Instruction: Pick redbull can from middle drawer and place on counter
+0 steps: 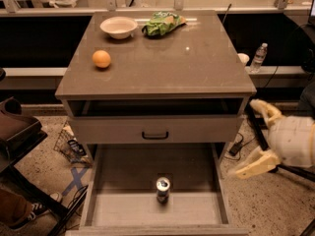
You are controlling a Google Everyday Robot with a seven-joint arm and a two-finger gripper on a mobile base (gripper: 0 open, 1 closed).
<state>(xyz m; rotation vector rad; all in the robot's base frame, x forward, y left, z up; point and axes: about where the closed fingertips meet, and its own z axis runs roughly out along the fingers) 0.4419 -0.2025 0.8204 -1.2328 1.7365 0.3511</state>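
The can (pixel 163 189) is sitting untouched in the open drawer (pixel 125 173); the gripper (pixel 259 138) is hovering off to the side, fingers (pixel 255 164) spread, empty.

The redbull can (pixel 163 189) is standing in the middle drawer (pixel 123 171); the orange (pixel 101 59), bowl (pixel 118 27) and bag (pixel 163 22) are sitting on the counter (pixel 162 73) above; the gripper (pixel 246 138) is hanging right of the drawer.
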